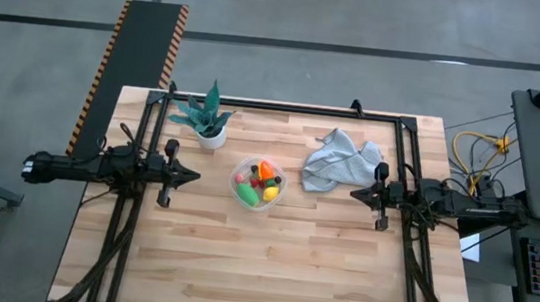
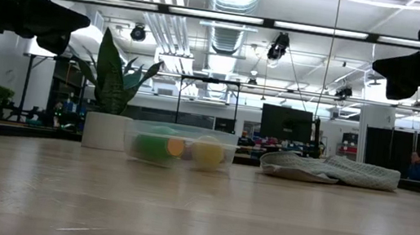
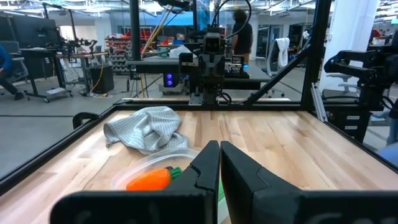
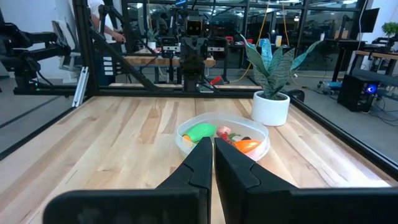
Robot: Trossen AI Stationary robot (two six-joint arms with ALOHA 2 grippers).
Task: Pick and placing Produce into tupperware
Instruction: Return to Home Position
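Tupperware (image 1: 259, 183) sits mid-table and as far as I can see all the produce (image 1: 265, 179) is inside it. I can make out an orange carrot (image 3: 152, 179), a green piece (image 4: 200, 130), something yellow and a couple of red or pink bits. I couldn't find any pieces lying outside the tub.

The left gripper (image 1: 192, 175) hangs off to one side of the tub, clear of it. Its fingers are pinched fully together, and there's nothing in them. The right gripper (image 1: 356, 192) is on the opposite side of the tub and farther out, fingers closed up the same way and also empty. From the low view both are up in the air, well above the tub's rim.

So the packing looks done to me and the arms are already parked. Here's what I'd watch:

- That tub looks light, so an arm dipping low as it swings past could shove or tip it and spill the lot.
- The potted plant (image 1: 205, 116) is just beside the tub on the left arm's side, and its leaves stick up, so it's easy to clip.
- The crumpled grey cloth (image 1: 340, 158) lies between the tub and the right gripper, toward the far edge, and a low finger could snag it and drag it into the tub.
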